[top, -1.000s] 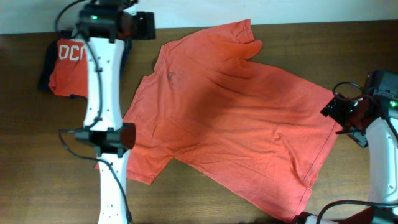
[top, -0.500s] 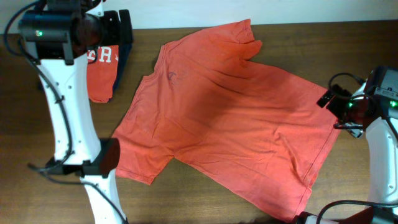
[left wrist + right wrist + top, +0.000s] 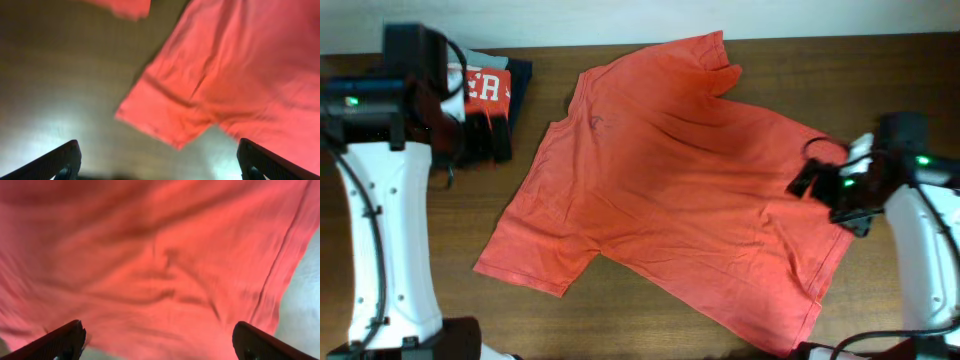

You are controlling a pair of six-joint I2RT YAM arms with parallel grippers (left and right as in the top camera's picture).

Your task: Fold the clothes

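Coral T-shirt [image 3: 690, 180] flat on wooden table [image 3: 880, 70]; left claw [image 3: 157, 150], right claw [image 3: 157, 330] both spread wide, empty.

Coral-red T-shirt [image 3: 690, 180], spread flat and unfolded, diagonally across the table.

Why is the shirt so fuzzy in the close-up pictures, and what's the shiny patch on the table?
Left wrist view: the shirt looks blurry, probably because the camera is close or moving; the pale patch on the table is light glare. Right wrist view: blurry too. Overhead view: sharper, with a shadow across the shirt's middle.
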